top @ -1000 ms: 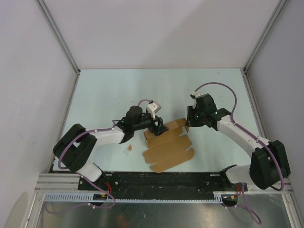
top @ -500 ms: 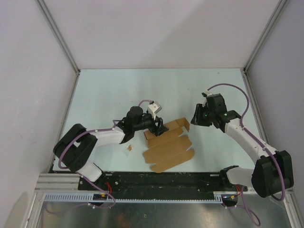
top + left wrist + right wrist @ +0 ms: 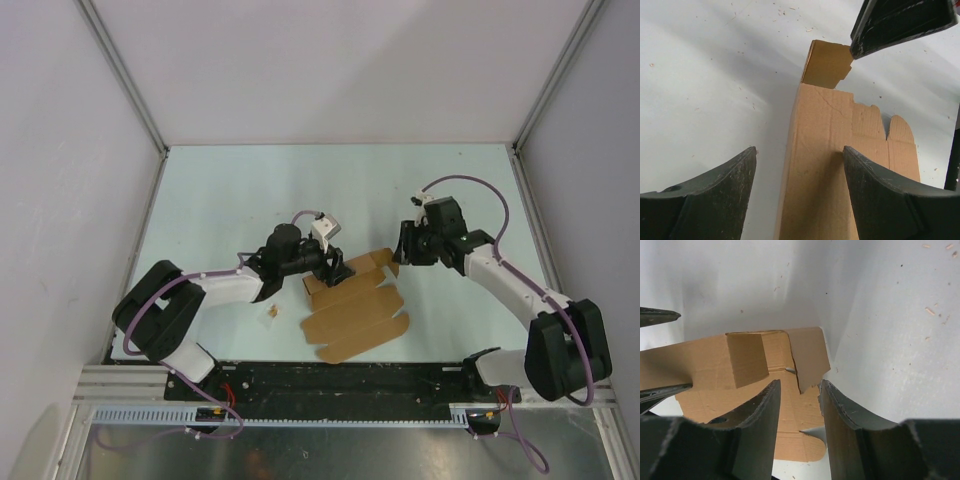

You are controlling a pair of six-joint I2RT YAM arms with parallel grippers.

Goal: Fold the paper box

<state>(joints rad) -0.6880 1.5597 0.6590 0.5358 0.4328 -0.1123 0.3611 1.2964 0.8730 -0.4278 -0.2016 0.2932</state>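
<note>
The paper box [image 3: 355,308] is a partly folded brown die-cut sheet lying in front of the arms, with its far end flaps raised. My left gripper [image 3: 338,268] sits over the middle of the sheet's far side. In the left wrist view it [image 3: 799,148] is open, astride the sheet's edge [image 3: 820,165], one finger over the table and one over the cardboard. My right gripper [image 3: 398,256] is at the raised flap on the far right. In the right wrist view it [image 3: 800,383] is open a narrow way, and the flap's corner [image 3: 807,357] points into the gap.
A tiny brown scrap [image 3: 272,313] lies on the pale table left of the sheet. White walls with metal frame posts [image 3: 150,130] enclose the table. The arm mounting rail [image 3: 340,380] runs along the near edge.
My right gripper swung out to the right, away from the box, then came back to the raised flap. The left arm and the sheet have stayed put.
</note>
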